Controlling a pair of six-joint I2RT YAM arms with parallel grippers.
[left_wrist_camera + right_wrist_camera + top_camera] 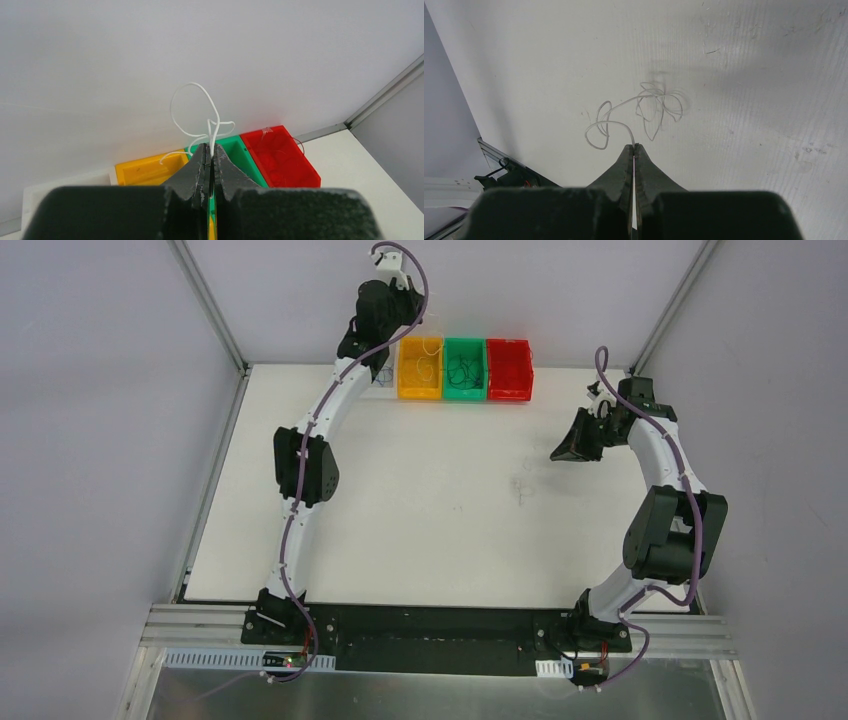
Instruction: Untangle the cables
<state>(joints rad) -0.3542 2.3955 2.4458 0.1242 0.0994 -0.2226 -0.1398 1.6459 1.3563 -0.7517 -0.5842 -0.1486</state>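
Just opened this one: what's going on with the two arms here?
Two arms are working on thin cables. The left gripper is stretched to the far edge of the table, its jaws shut on a looping white cable held up near the yellow bin and green bin. The right gripper has its jaws shut on a second white cable, whose curls spread out over the table. A red bin stands beside the green one.

two arms: left arm, right arm. two end effectors: left end effector, right end effector. three coloured bins: one yellow bin, one green bin, one red bin. one white cable, one white tangle, strands uncountable.
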